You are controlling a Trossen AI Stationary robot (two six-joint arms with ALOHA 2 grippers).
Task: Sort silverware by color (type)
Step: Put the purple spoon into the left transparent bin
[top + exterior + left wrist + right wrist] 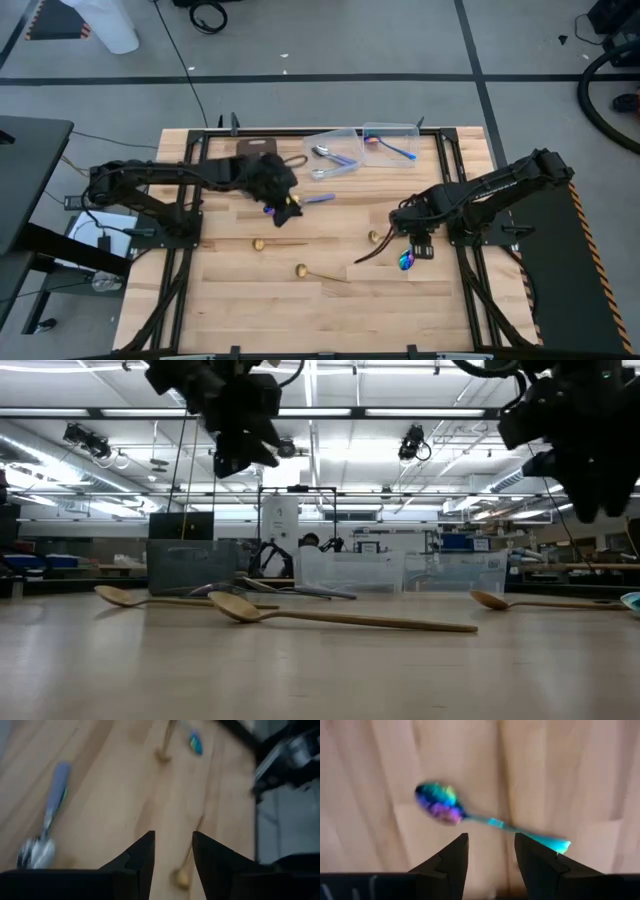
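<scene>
Across the wooden bench [330,300], the rainbow spoon [485,817] is lying crosswise just ahead of the right pincer [490,851], whose jaws are standing apart and empty. Farther off, the left pincer [172,851] is hovering, likewise apart.

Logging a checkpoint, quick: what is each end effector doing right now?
Left end effector: open, empty, above the table.
Right end effector: open, empty, over a rainbow spoon.
</scene>
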